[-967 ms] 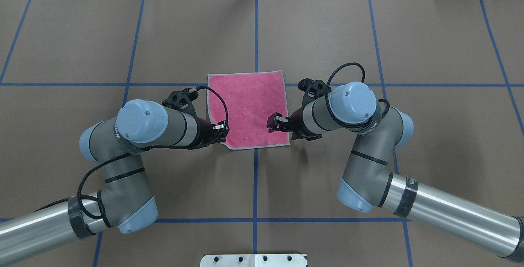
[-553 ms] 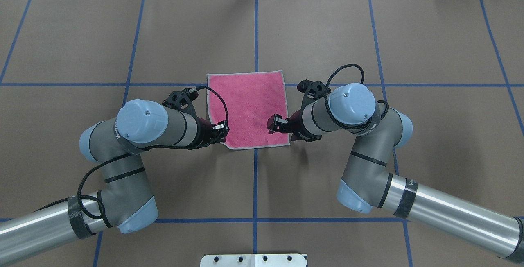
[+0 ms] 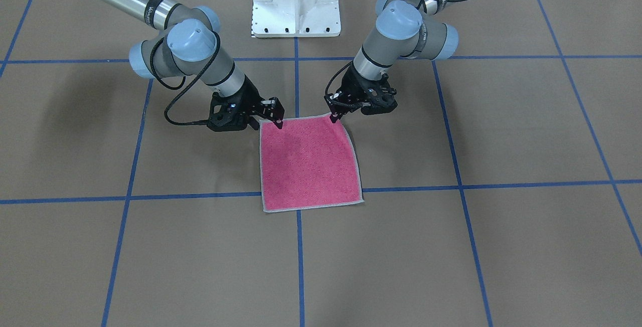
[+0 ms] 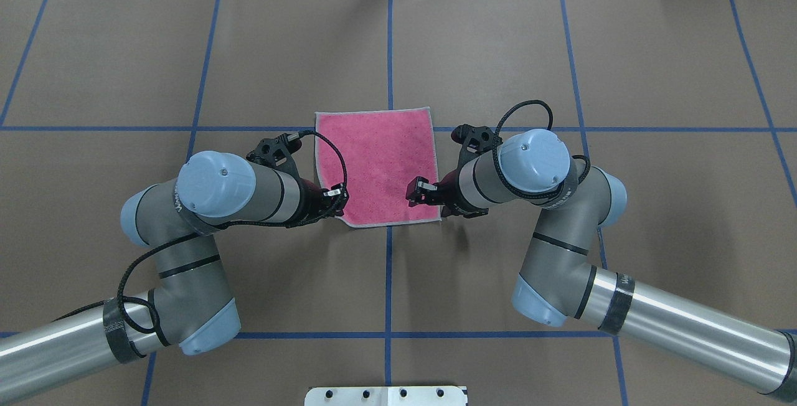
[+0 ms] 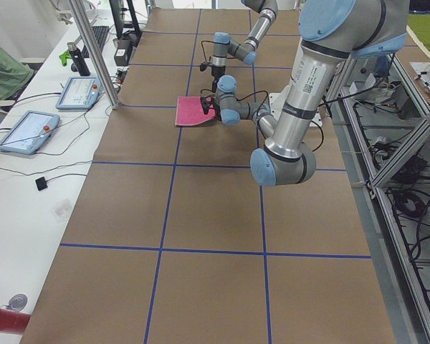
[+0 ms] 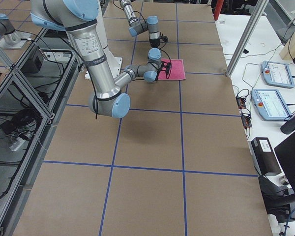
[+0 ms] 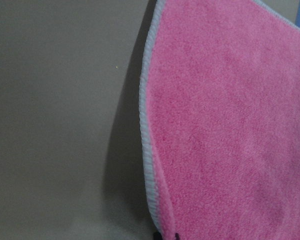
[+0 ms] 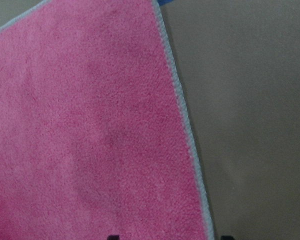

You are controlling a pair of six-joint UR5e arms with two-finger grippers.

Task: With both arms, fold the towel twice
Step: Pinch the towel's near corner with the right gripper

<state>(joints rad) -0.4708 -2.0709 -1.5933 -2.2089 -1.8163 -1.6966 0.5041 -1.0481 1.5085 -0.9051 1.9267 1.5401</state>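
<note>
The towel [image 3: 311,166] lies pink face up at the table's middle, and shows in the overhead view [image 4: 377,163] too. My left gripper [image 3: 333,115] is shut on its near-left corner and holds it slightly raised. The left wrist view shows the lifted edge [image 7: 146,125] with shadow under it. My right gripper [image 3: 277,119] is at the near-right corner. Its fingertips [image 8: 112,236] stand wide apart astride the towel's edge [image 8: 182,115], open. In the overhead view the left gripper [image 4: 336,202] and right gripper [image 4: 416,191] flank the near edge.
The white pedestal base [image 3: 296,1] stands behind the towel on the robot's side. Blue tape lines [image 4: 389,51] grid the brown table. Tablets [image 5: 25,132] lie on a side table beyond the far edge.
My right gripper has shifted slightly toward the towel's near edge. The left arm and the towel have stayed still.
</note>
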